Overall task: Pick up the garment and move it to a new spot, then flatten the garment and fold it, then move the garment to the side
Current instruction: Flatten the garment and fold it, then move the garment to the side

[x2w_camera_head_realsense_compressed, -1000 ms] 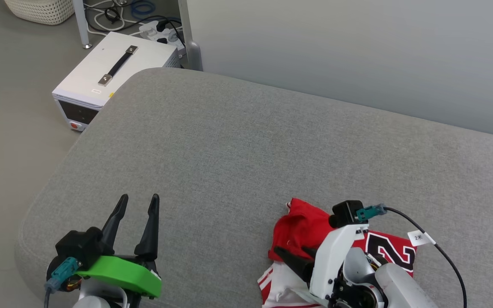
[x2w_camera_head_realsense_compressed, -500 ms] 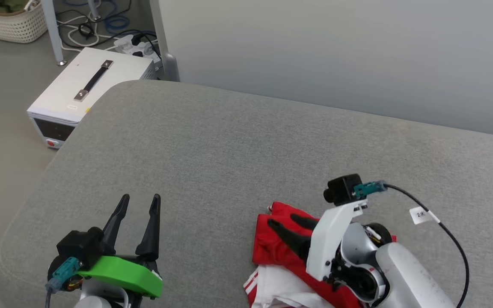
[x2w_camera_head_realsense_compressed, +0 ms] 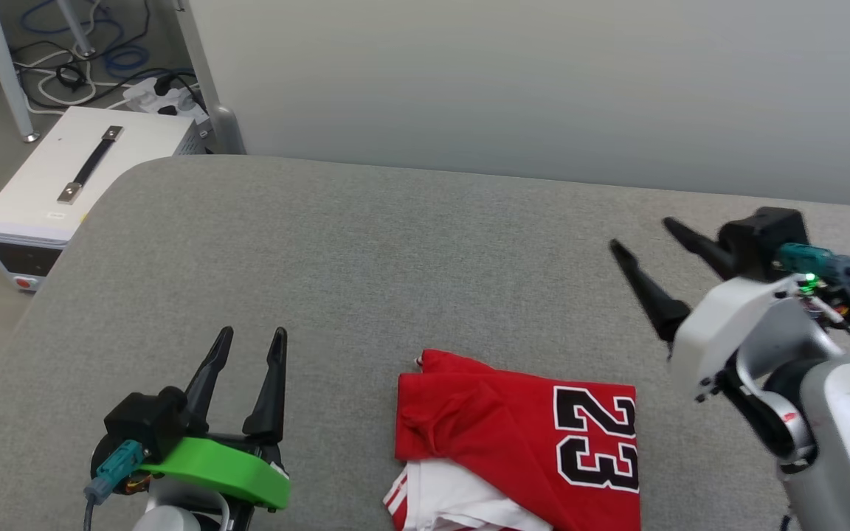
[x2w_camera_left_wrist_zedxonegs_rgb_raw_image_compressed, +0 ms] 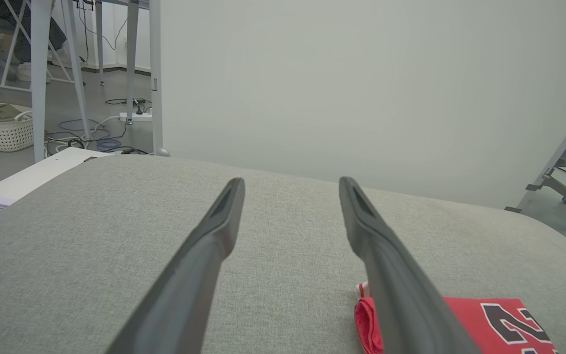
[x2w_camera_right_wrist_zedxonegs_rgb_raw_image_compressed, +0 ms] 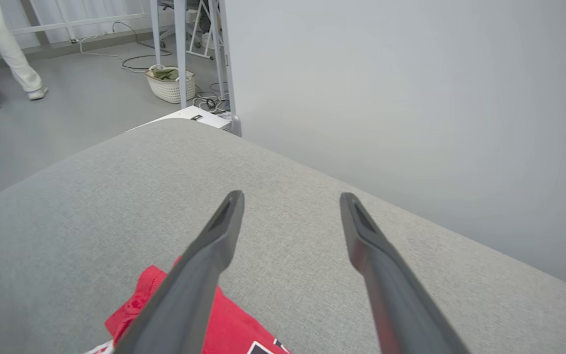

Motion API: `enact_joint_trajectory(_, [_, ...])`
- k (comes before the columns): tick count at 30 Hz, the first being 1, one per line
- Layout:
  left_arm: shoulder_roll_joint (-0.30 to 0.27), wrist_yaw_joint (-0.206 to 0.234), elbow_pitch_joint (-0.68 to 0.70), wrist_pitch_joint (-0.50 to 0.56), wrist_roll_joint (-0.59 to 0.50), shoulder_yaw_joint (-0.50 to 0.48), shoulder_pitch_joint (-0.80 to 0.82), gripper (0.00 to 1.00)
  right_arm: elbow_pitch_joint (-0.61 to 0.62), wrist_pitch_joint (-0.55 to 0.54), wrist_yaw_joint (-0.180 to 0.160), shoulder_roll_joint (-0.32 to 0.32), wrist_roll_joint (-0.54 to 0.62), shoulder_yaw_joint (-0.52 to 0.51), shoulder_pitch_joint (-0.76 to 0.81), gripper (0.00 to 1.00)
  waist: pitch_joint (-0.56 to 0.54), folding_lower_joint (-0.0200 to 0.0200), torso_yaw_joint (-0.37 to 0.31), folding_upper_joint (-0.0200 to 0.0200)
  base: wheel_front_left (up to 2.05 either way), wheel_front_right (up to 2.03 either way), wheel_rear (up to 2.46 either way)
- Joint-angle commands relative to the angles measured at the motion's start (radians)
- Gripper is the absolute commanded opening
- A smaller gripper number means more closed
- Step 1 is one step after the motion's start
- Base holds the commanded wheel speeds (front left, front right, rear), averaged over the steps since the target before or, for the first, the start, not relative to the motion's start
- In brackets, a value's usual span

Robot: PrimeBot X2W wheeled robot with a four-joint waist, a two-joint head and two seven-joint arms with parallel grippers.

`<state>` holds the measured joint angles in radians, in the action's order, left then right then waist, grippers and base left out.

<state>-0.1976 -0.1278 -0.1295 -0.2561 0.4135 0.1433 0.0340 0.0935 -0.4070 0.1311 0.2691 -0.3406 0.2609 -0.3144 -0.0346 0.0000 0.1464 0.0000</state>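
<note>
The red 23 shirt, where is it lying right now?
In the head view the garment lies folded on the grey cushion, near its front edge, between the left claw and the right claw, touching neither.

My left gripper (x2w_camera_head_realsense_compressed: 254,333): low left in head view, jaws parted, empty, pointing up view. My right gripper (x2w_camera_head_realsense_compressed: 640,233): at right, jaws parted, empty, angled up-left; pale forearm (x2w_camera_head_realsense_compressed: 849,442) behind.
</note>
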Motion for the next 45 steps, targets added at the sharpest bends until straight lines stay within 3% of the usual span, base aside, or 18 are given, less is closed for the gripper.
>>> enact_joint_trajectory(1, [0.004, -0.003, 0.005, -0.006, 0.000, 0.001, 0.018, 1.00, 0.007, 0.031, 0.000, 0.028, 0.019, -0.016, 0.012, 1.00, 0.014, 0.0000, -0.026, 0.0000, 0.00, 0.00, 0.00])
enact_joint_trajectory(8, [0.011, -0.003, 0.012, -0.006, 0.000, 0.008, 0.017, 1.00, -0.001, 0.198, 0.000, 0.106, 0.061, -0.139, 0.129, 1.00, 0.027, 0.0000, -0.073, 0.0000, 0.00, 0.00, 0.00])
enact_joint_trajectory(16, [0.018, -0.003, 0.018, -0.006, -0.008, 0.028, -0.011, 1.00, 0.016, 0.359, 0.000, 0.045, 0.081, -0.302, 0.282, 1.00, 0.030, 0.0000, -0.104, 0.0000, 0.00, 0.00, 0.00])
enact_joint_trajectory(21, [0.017, -0.003, 0.027, -0.006, -0.014, 0.024, -0.030, 1.00, 0.029, 0.428, 0.000, -0.015, 0.089, -0.346, 0.358, 1.00, 0.029, 0.0000, -0.112, 0.0000, 0.00, 0.00, 0.00])
enact_joint_trajectory(29, [0.027, -0.003, 0.057, -0.006, -0.037, 0.015, -0.057, 1.00, 0.008, 0.468, 0.000, -0.077, 0.090, -0.351, 0.414, 1.00, 0.031, 0.0000, -0.109, 0.0000, 0.00, 0.00, 0.00])
enact_joint_trajectory(45, [0.038, -0.003, 0.055, -0.006, -0.043, 0.016, -0.040, 1.00, 0.010, 0.427, 0.000, -0.063, 0.068, -0.331, 0.391, 1.00, 0.050, 0.0000, -0.098, 0.0000, 0.00, 0.00, 0.00])
